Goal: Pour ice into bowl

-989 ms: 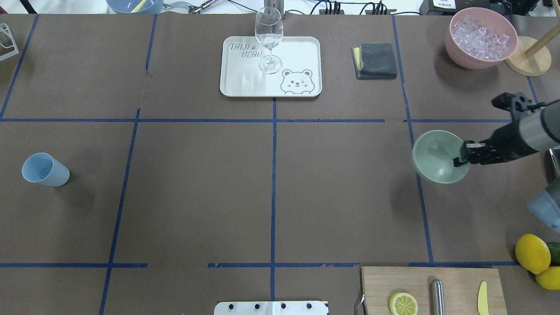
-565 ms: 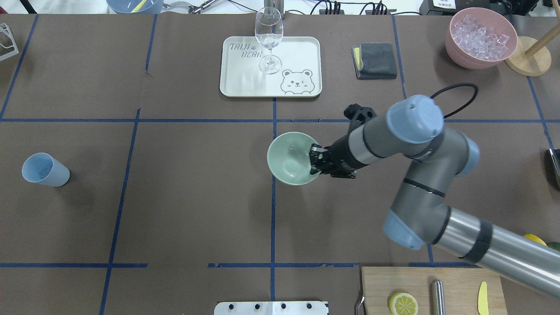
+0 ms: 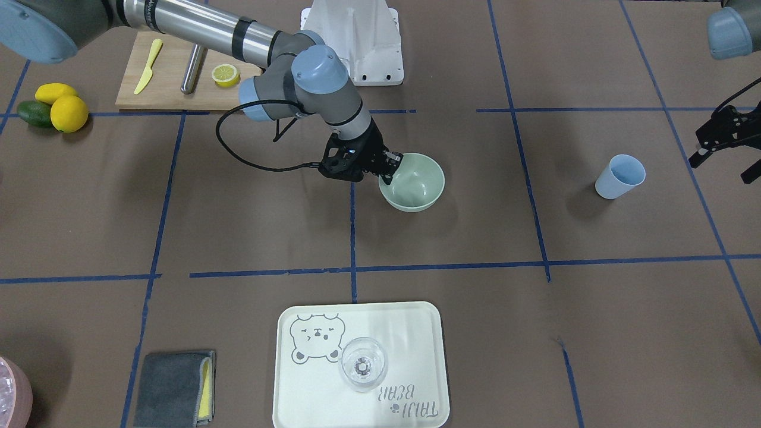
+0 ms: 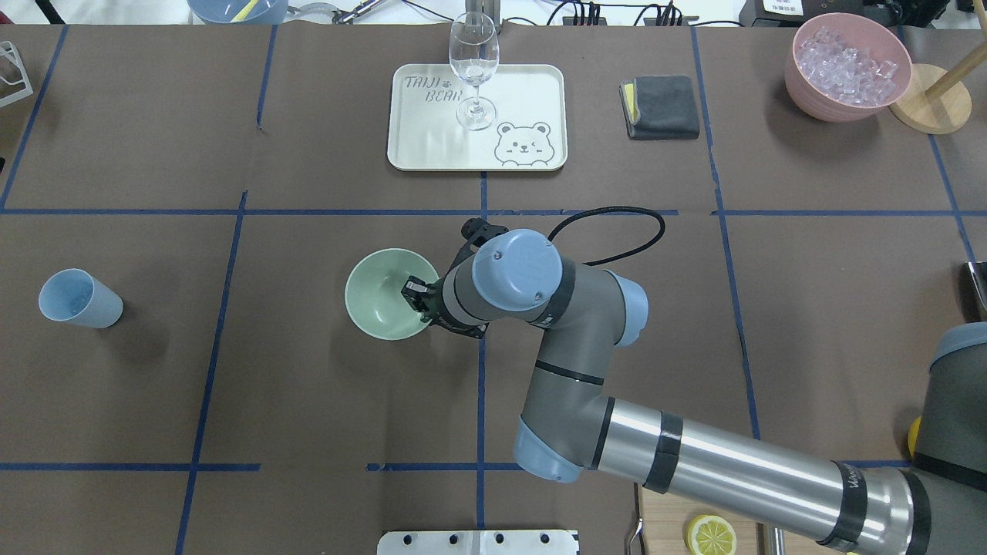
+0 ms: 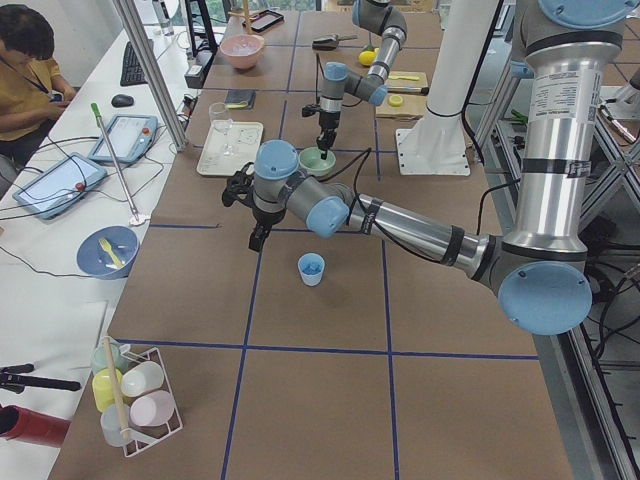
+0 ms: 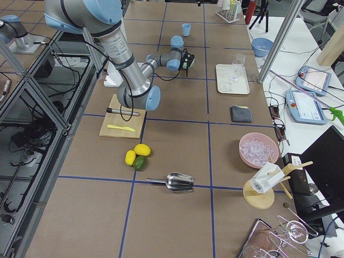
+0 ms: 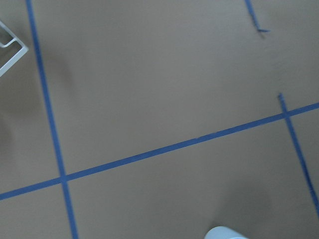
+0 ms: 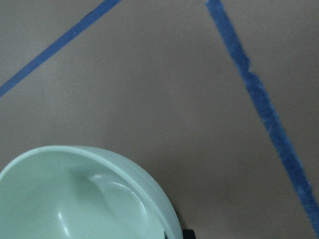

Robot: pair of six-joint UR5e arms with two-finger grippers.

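The pale sage-green bowl (image 4: 383,295) sits upright just left of the table's centre line, on or just above the surface. My right gripper (image 4: 415,295) is shut on its right rim; the front view shows the same grip (image 3: 393,165) on the bowl (image 3: 416,184). The bowl looks empty, also in the right wrist view (image 8: 84,199). Clear ice cubes (image 4: 847,65) fill the pink container at the far right. A blue cup (image 4: 79,299) stands at the left; it looks empty. My left gripper (image 3: 720,169) hangs open beside the cup (image 3: 619,176).
A white tray (image 4: 524,92) with a wine glass (image 4: 473,69) is at the back centre. A grey cloth (image 4: 661,106) lies to its right. A cutting board with a lemon half (image 4: 710,535) is at the near right. A metal scoop (image 6: 177,183) lies near the lemons (image 6: 141,150).
My right arm has carried the bowl from the right side of the table leftward, across the centre line. The blue cup has not moved.
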